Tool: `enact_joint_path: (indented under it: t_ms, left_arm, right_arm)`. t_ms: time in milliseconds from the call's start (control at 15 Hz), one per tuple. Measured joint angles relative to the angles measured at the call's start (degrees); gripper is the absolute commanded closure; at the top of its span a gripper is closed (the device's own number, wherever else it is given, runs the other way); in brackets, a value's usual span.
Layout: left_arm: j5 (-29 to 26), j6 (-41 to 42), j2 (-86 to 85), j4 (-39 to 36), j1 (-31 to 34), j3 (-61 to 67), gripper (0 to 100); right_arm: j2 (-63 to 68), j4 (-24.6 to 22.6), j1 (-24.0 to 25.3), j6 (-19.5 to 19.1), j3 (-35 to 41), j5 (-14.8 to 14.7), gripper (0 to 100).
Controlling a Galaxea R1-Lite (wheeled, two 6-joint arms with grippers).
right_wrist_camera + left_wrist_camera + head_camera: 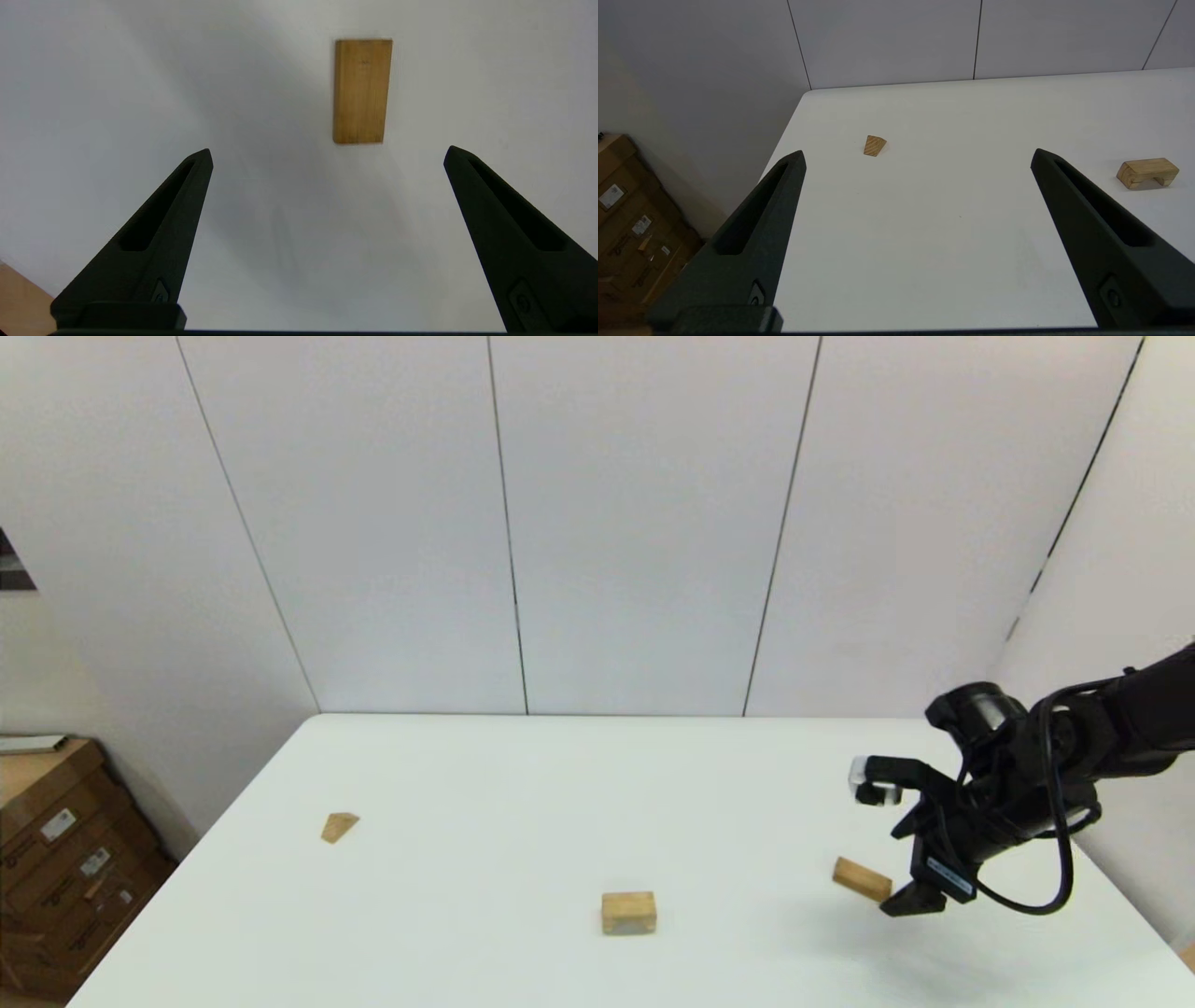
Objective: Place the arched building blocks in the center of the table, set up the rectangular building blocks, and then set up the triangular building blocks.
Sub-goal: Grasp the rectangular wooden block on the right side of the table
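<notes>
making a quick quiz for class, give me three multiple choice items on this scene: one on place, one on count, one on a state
1. Where does the small light-wood triangular wedge lie on the white table?
A. on the robot's left side
B. on the robot's right side
C. on top of the arched block

2. How many wooden blocks lie on the table?
A. two
B. three
C. five

3. What is the state of the right gripper?
A. shut on the flat slab
B. open, holding nothing
C. shut on the wedge

Answers:
1 A: the head view shows the wedge far left, apart from the chunky light-wood arched block near the middle.
2 B: wedge, arched block and the flat tan rectangular wooden slab.
3 B: the right wrist view shows its fingers spread wide, with the slab lying untouched on the table beyond them.
</notes>
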Motion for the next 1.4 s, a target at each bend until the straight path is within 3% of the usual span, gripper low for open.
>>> enact_joint_path:
  t_ms: [533,1067,1400]
  left_arm:
    - [0.0,-0.02,0.0,0.02,0.02,0.0,0]
    - [0.01,0.02,0.0,0.02,0.0,0.0,0]
    - [0.0,0.05,0.0,0.0,0.0,0.0,0]
  right_arm:
    - [5.11,0.16,1.43,1.23,-3.67,-0.17,0]
    - [9.02,0.38,2.45,1.51,-6.34,-2.84,0]
    - [10.51,0.22,2.8,1.46,-7.06,-3.0,0]
